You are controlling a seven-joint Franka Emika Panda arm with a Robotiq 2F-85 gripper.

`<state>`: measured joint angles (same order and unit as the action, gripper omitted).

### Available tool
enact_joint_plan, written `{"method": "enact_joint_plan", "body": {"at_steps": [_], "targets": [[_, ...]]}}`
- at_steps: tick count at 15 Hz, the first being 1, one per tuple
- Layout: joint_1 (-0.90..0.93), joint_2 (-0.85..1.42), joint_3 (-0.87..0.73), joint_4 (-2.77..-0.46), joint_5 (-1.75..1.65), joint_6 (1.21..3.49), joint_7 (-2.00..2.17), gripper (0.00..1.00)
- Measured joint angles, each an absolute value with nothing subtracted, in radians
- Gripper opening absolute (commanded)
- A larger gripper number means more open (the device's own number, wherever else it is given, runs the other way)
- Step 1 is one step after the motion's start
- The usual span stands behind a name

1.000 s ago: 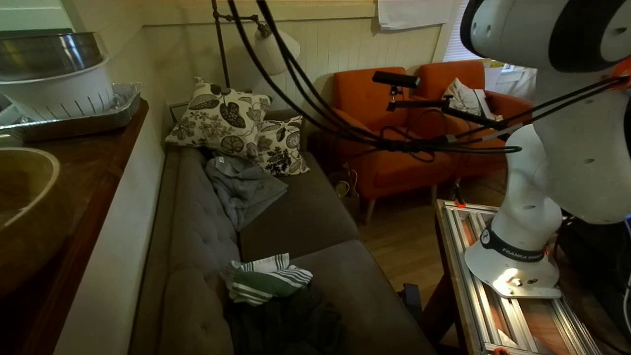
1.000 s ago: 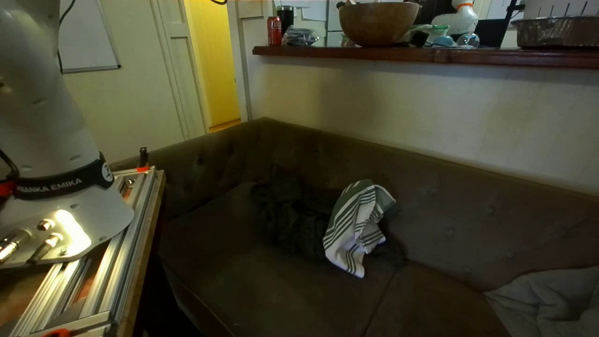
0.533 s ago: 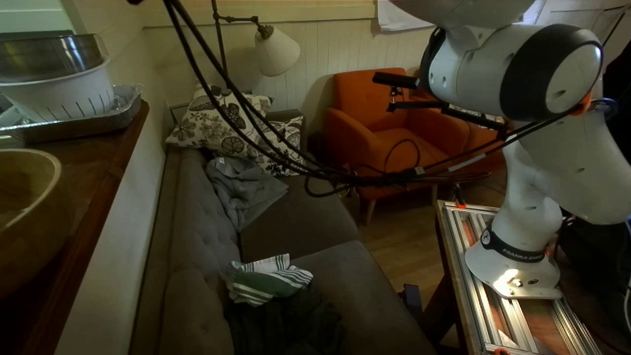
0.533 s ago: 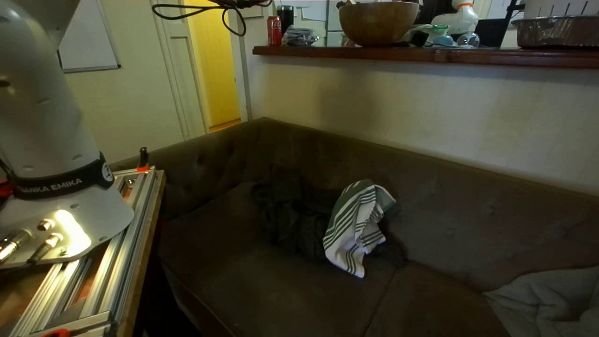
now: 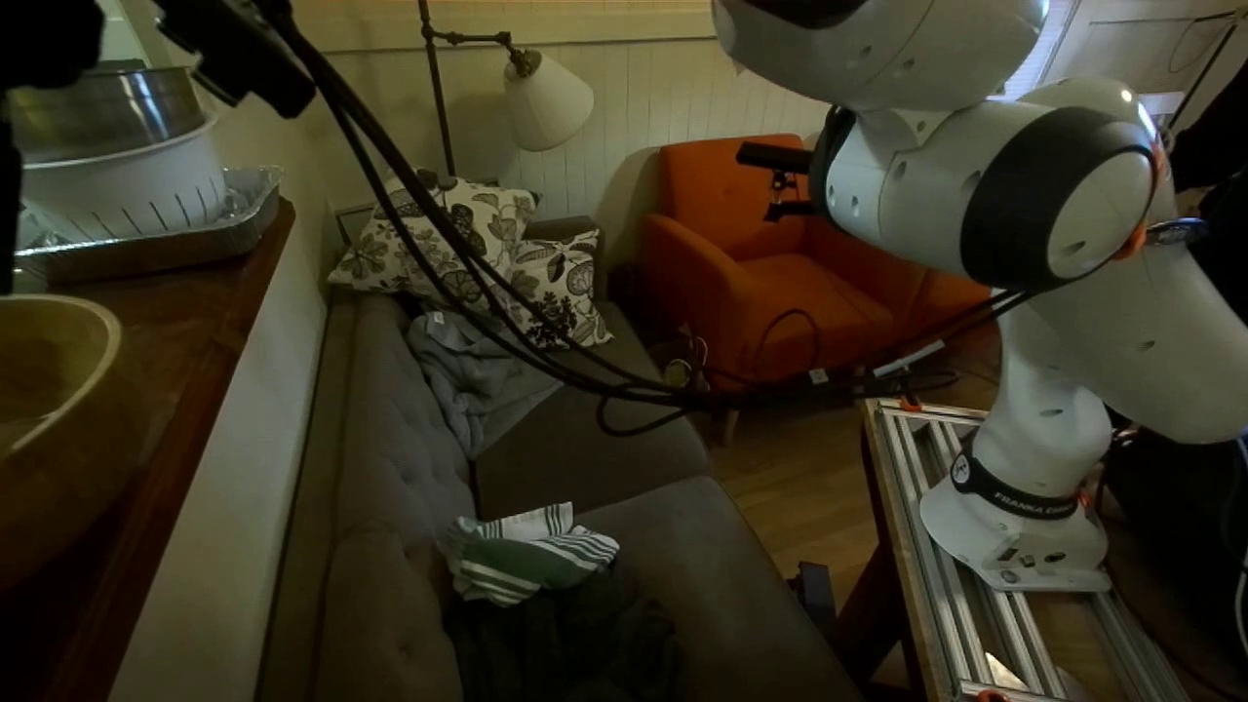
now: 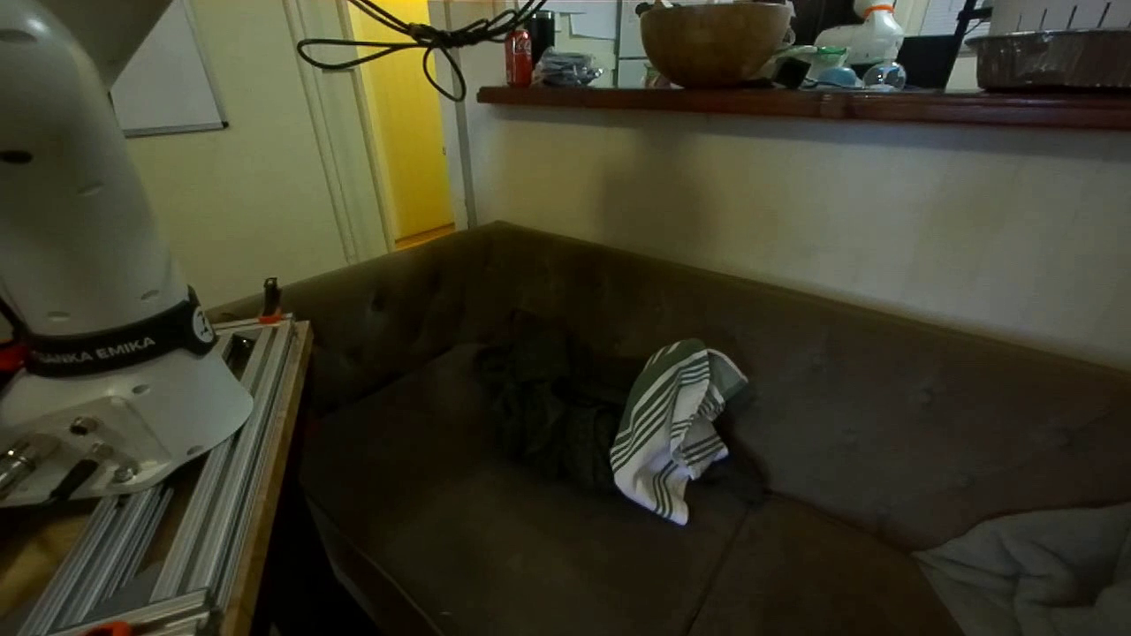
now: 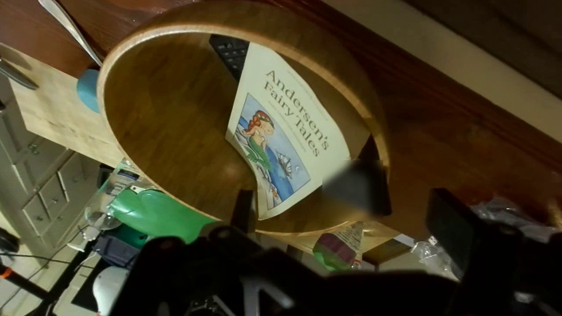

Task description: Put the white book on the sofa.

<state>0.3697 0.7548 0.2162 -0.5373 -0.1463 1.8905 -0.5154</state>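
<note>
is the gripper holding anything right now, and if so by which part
Nothing is held: in the wrist view the gripper stands open, its fingers wide apart, and the white book rests inside the wooden bowl.

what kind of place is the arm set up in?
Probably a home living room, judging by the long sofa, the orange armchair and the white-shaded lamp. An office lounge can't be fully ruled out.

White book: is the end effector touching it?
Cannot tell: the wrist view shows one finger beside the white book, depth unclear; the other finger is apart.
</note>
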Motion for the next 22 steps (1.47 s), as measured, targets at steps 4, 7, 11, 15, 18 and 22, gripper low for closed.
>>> {"method": "enact_joint_plan", "body": {"at_steps": [4,7,11,15,18,22], "targets": [[0.375,0.763,0.206,-0.52,-0.157,1.879,-0.513,1.0],[0.413,0.775,0.111,-0.496,-0.182,1.83,-0.369,1.0],[0.48,0.827,0.026,-0.453,-0.214,1.828,-0.172,1.0],[0.528,0.87,-0.047,-0.449,-0.259,1.994,-0.012,1.0],[0.545,0.888,-0.102,-0.45,-0.299,2.066,0.057,1.0],[0.546,0.899,-0.105,-0.45,-0.299,2.066,0.057,1.0]]}}
